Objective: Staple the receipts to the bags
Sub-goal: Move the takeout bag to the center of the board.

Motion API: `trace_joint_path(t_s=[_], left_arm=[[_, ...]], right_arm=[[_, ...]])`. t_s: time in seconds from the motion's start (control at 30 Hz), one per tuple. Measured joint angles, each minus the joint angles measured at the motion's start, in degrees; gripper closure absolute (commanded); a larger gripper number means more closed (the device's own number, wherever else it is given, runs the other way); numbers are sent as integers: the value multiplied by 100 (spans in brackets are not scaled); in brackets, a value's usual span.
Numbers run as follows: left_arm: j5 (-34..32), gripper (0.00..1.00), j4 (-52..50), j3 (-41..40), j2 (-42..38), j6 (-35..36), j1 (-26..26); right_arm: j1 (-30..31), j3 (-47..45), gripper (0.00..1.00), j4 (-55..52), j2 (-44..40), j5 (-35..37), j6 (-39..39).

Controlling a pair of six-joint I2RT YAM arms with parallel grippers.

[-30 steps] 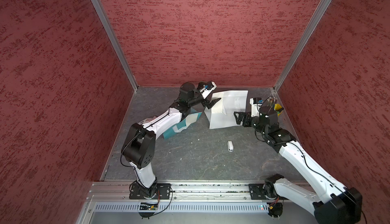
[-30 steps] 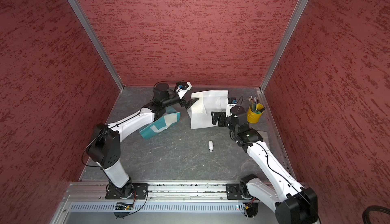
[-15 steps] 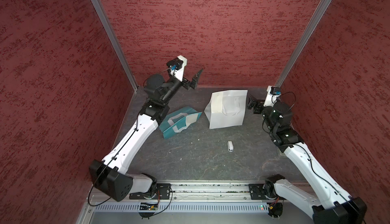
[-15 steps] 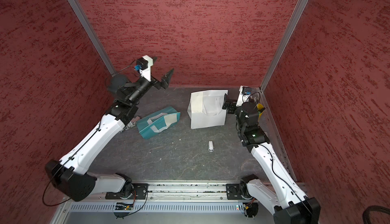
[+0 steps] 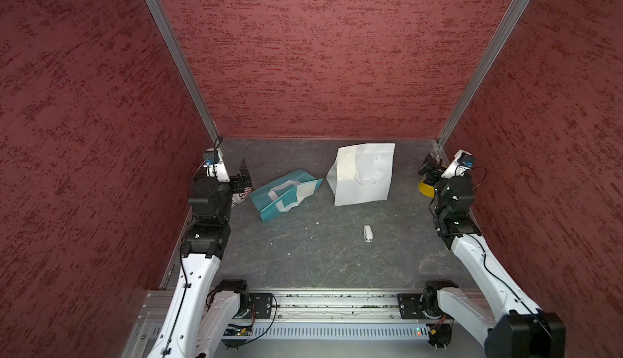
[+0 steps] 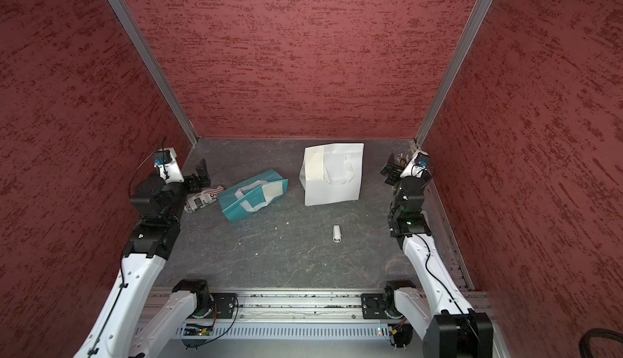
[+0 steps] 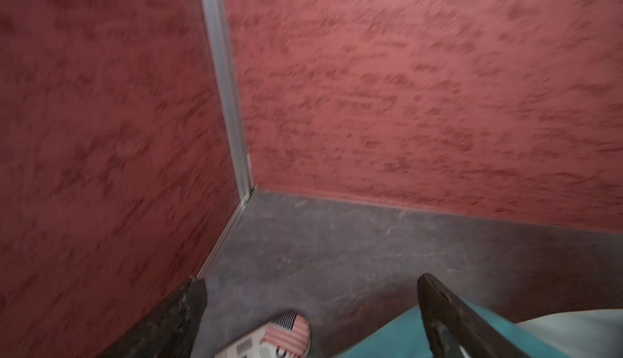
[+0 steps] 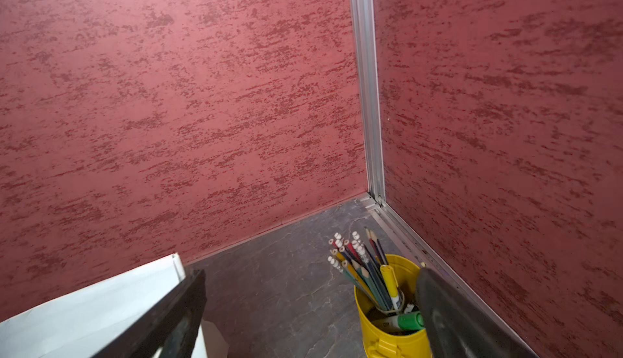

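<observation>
Both arms have pulled back from the middle of the surface [image 5: 303,265] to its sides. A second ago the left hand [image 7: 312,282] and the right hand [image 8: 312,272] were down at opposite edges of the white bag [image 5: 367,184]; now each hangs by its own wall, jaws wide and holding nothing. The white bag stands upright near the back wall, with a long receipt [image 5: 347,163] along the edge toward the left arm, beside the handles. The teal bag [image 5: 266,209] lies close by on that side, not touching it, with a second receipt [image 5: 307,189] on the corner nearest the white bag. Both bags are as they were half a second ago. The stapler [image 5: 367,233] sits alone nearer the front, well apart from bags and hands. Whether staples already hold the slips is too small to tell; the withdrawal with empty hands reads as either a finished job or a reset before the stapler is fetched
</observation>
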Motion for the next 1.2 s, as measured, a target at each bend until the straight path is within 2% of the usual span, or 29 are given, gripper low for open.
trace_joint_path(t_s=[0.2,0.3,0.47,0.67,0.73,0.87,0.97,1.07,1.2], left_arm=[[-212,0,407,-1790,-573,-435,208],[-131,0,994,-2293,-643,-494,142],[-313,0,1648,-2312,-52,-505,-20],[-905,0,2588,-2382,863,-188,-1075],[-1056,0,3027,-2422,1224,-166,-1217],[-1491,0,3978,-2680,1878,-225,-1231],[-1779,0,4310,-2774,2146,-267,-1228],[-1980,0,4404,-2789,2006,-328,-1172],[-1937,0,4186,-2798,1279,-645,-761]], right_arm=[[-37,-675,1,708,-424,74,-184],[-39,-1244,1,1449,-752,20,-444],[-42,-1987,1,2387,-1003,-203,-857],[-42,-2234,1,3051,-1034,-468,-1178],[-42,-2245,1,3189,-1010,-472,-1224],[-42,-2323,1,3381,-966,-483,-1276],[-42,-2391,1,3399,-953,-483,-1316],[-42,-2393,1,3403,-911,-490,-1318],[-42,-2393,1,3394,-774,-498,-1309]])
